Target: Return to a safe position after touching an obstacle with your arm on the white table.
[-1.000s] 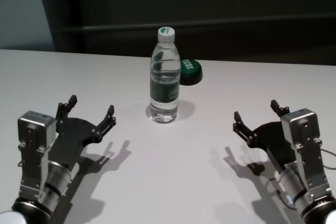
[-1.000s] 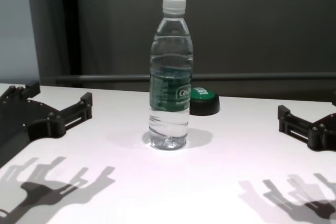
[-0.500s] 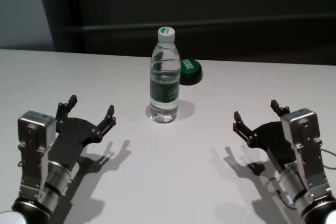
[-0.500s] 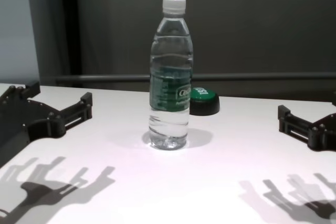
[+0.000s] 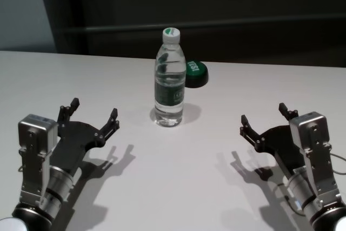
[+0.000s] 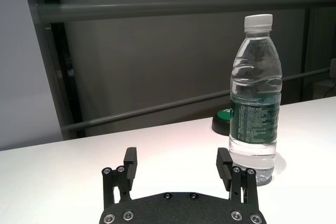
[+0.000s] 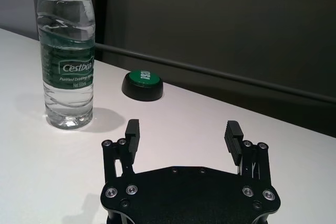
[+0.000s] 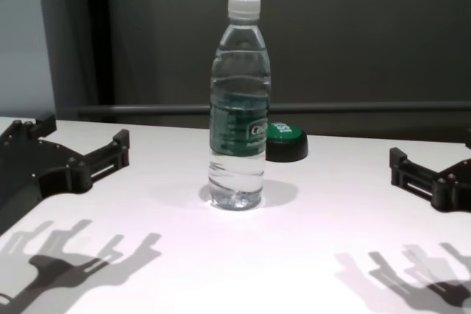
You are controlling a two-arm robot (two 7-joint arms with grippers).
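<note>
Clear bottle upright, well apart from and between spread left claw and spread right claw.

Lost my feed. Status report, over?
Left gripper and right gripper open, empty, low over the table, clear of the bottle. Bottle upright between them. Green button behind it. Nothing blocking.

The cap of the water bottle is cut off in the right wrist view. The green button is partly hidden behind it in the chest view.
</note>
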